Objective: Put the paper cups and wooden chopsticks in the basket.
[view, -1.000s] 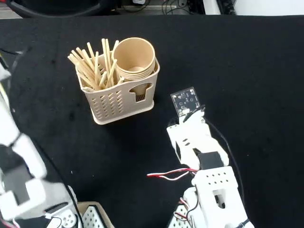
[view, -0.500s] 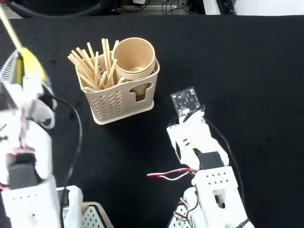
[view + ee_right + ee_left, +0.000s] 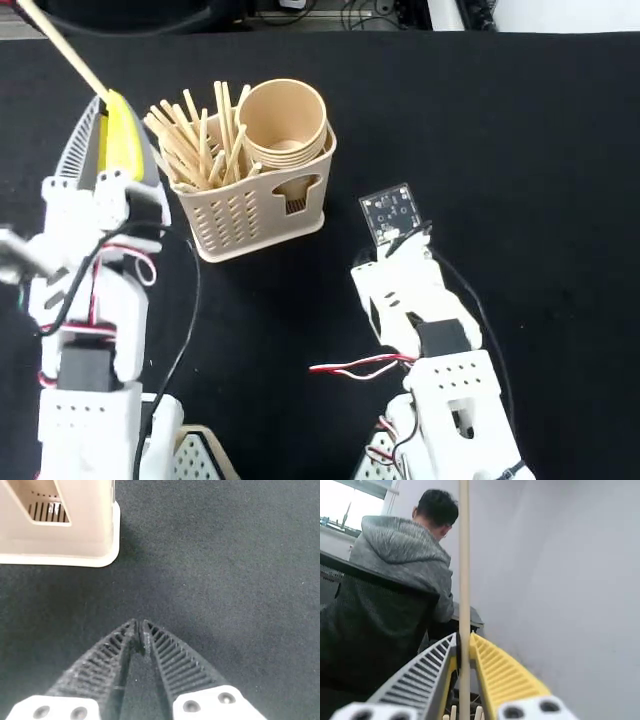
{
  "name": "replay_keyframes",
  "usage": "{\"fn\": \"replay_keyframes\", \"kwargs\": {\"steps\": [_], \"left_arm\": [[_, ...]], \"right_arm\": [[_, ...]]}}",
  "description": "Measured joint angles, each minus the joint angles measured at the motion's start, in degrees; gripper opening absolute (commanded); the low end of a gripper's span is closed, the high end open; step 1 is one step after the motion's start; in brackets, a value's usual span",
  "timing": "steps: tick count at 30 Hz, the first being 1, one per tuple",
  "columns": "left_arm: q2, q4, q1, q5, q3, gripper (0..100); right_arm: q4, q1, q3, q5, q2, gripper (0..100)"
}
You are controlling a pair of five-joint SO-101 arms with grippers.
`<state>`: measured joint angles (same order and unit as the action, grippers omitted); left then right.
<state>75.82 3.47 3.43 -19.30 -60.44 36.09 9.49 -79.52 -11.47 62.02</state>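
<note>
While left jaws clamp one chopstick [image 3: 464, 555], right jaws together; one basket [image 3: 245, 215], one cup stack [image 3: 285, 120].

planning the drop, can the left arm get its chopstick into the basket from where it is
Probably yes. The left claw, shut on a long wooden chopstick, sits beside the beige perforated plastic basket with nothing between them. The wooden chopsticks fanned inside lean toward it and may crowd the entry.
</note>
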Motion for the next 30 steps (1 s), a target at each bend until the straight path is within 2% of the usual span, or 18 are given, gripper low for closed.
{"fn": "replay_keyframes", "kwargs": {"steps": [4, 10, 18, 22, 27, 30], "left_arm": [[-4.22, 0.00, 0.00, -0.70, -0.09, 3], [-9.14, -5.54, 0.00, -0.88, -3.87, 3], [-9.85, -8.18, -0.09, -0.97, -11.60, 3], [-9.85, -8.18, -0.62, 1.32, -12.13, 3], [-9.76, -8.18, -0.62, 1.58, -13.27, 16], [-9.85, -8.18, -0.53, 1.14, -14.07, 17]], "right_arm": [[0.00, 0.00, 0.00, 0.00, 0.00, 1.5], [0.00, 0.00, 0.00, 0.00, 0.00, 1.5], [0.00, 0.00, 0.00, 0.00, 0.00, 1.5], [0.00, 0.00, 0.00, 0.00, 0.00, 1.5], [0.00, 0.00, 0.00, 0.00, 0.00, 1.5], [0.00, 0.00, 0.00, 0.00, 0.00, 1.5]]}}
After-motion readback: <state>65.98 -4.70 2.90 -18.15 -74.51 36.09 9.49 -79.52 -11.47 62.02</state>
